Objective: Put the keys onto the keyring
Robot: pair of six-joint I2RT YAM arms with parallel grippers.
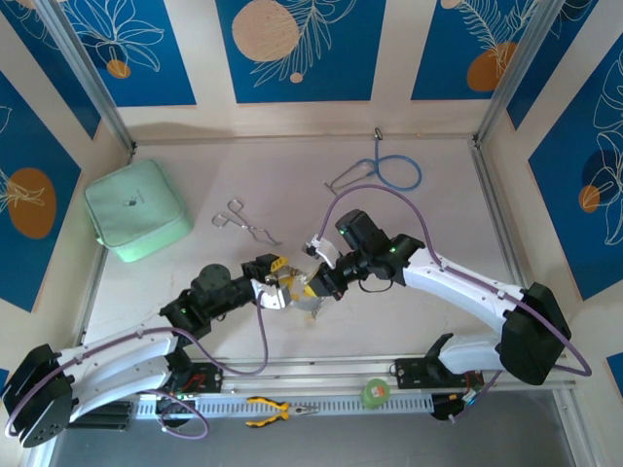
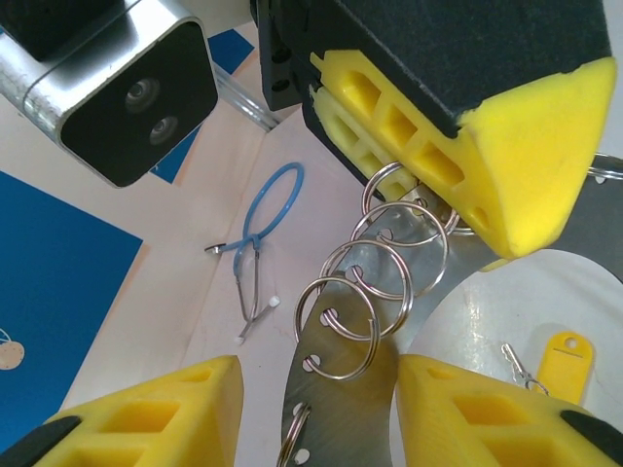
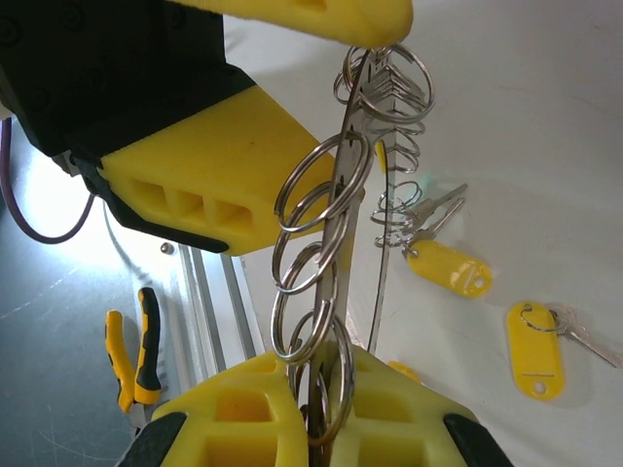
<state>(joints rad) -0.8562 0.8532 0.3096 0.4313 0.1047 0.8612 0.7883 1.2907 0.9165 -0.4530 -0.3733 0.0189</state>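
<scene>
Nearest the lens, the right gripper (image 3: 321,384) is clamped tight on the rim of the keyring (image 3: 342,195), holding it up off the desk (image 3: 545,117) on edge, between the two arms. The left gripper (image 2: 319,375) stands part-way open astride the same ring, its flat metal band passing between the yellow fingers. It carries no key, and whether either finger touches the band cannot be told. The small split rings (image 2: 375,292) threaded through holes along the band all look bare. The keys (image 3: 450,267) with their yellow tags lie on the desk beyond the ring, apparently loose, though one sits so close behind the fringe in the right wrist view that this is hard to judge. By my reading, the ring is raised and steadied, but no key has yet been threaded on. Picking up each key and threading it on remains to be done.
</scene>
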